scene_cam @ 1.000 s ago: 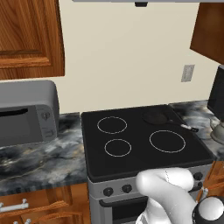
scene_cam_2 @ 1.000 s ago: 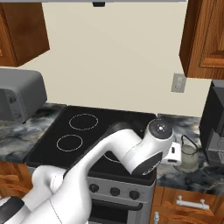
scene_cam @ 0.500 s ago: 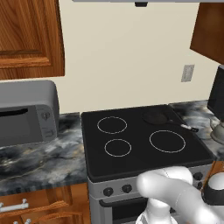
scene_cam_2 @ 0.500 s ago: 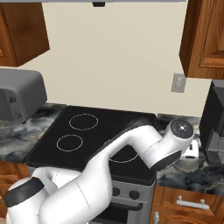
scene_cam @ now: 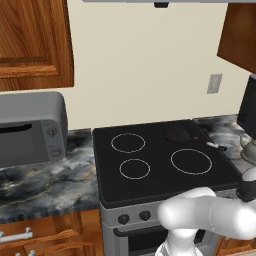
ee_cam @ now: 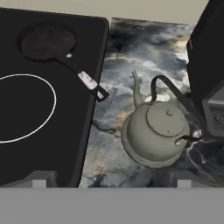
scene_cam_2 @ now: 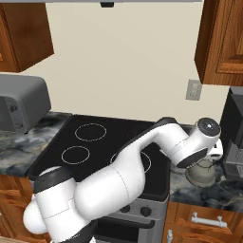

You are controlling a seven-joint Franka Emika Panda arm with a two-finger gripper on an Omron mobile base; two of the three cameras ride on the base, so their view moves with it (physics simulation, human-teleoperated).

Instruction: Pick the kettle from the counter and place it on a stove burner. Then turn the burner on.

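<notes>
The pale grey kettle (ee_cam: 155,133) stands upright on the dark marbled counter (ee_cam: 118,65), right of the cooktop, its thin arched handle up and its spout toward the pan. My gripper (ee_cam: 113,178) hovers above it, open, with nothing between the fingertips (ee_cam: 41,177); the kettle lies a little toward the right finger. From the base, the kettle (scene_cam_2: 201,174) peeks out under my arm's wrist, and shows again at the right edge (scene_cam: 248,148). The stove burner, the smallest white ring (scene_cam: 134,168) (scene_cam_2: 76,154), is at the cooktop's front left, bare.
A flat dark pan (ee_cam: 46,41) (scene_cam: 180,133) with a long handle sits on the back right burner, its handle end near the kettle. A tall dark appliance (ee_cam: 210,65) (scene_cam_2: 235,137) stands close to the kettle's right. A grey toaster oven (scene_cam: 30,130) is on the left counter. Stove knobs (scene_cam: 122,218) line the front.
My arm has swung to the right, from over the stove's front edge to above the kettle on the right counter. The gripper has stayed open.
</notes>
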